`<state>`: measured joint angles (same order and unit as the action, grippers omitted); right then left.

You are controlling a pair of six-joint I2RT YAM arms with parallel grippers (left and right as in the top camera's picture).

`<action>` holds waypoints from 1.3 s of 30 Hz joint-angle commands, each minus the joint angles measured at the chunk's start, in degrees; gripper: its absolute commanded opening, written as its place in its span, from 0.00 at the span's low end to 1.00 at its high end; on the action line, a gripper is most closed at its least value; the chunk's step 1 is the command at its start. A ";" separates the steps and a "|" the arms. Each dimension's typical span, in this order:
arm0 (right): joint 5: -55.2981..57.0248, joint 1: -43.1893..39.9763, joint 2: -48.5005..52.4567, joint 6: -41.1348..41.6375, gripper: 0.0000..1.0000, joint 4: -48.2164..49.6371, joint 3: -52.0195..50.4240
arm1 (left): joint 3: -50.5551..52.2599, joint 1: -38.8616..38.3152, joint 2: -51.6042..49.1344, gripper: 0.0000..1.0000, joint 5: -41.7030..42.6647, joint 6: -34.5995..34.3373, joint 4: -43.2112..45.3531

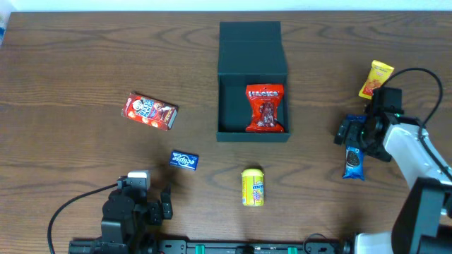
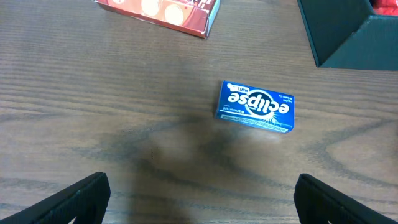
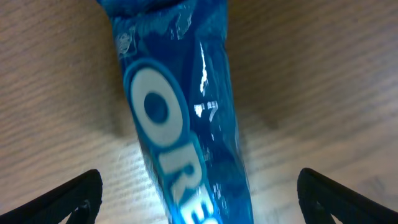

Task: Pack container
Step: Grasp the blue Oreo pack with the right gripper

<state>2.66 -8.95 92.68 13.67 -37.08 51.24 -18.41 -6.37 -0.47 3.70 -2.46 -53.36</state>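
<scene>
The dark teal-black container (image 1: 233, 113) stands open at the table's centre, its lid folded back, with a red snack packet (image 1: 265, 108) inside at the right. My right gripper (image 1: 351, 138) is open just above a blue Oreo packet (image 1: 353, 164). In the right wrist view that packet (image 3: 180, 124) lies between my spread fingers (image 3: 199, 198), close below. My left gripper (image 1: 165, 204) is open and empty at the front left. A blue Eclipse mint box (image 2: 256, 106) lies ahead of it, also in the overhead view (image 1: 184, 161).
A red snack box (image 1: 150, 111) lies at the left and shows in the left wrist view (image 2: 168, 11). A yellow can (image 1: 253, 187) lies in front of the container. An orange-yellow packet (image 1: 376, 79) lies at the far right. The container's corner (image 2: 354, 37) shows in the left wrist view.
</scene>
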 commanded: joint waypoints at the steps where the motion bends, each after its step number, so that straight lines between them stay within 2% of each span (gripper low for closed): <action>1: -0.11 -0.22 1.36 -1.14 0.99 1.46 -0.35 | 1.84 0.37 0.26 0.95 0.22 1.20 -1.84; 28: -0.09 1.53 3.87 -1.05 0.99 0.63 -0.87 | 1.84 0.37 0.26 0.95 0.22 1.20 -1.84; 37: -0.09 1.53 3.87 -1.05 0.80 0.63 -0.92 | 1.84 0.37 0.26 0.95 0.22 1.20 -1.84; 39: -0.09 1.53 3.87 -1.05 0.78 0.63 -0.98 | 1.84 0.37 0.26 0.95 0.22 1.20 -1.84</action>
<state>2.48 -7.86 96.29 12.91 -36.40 50.87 -18.41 -6.37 -0.47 3.70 -2.46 -53.36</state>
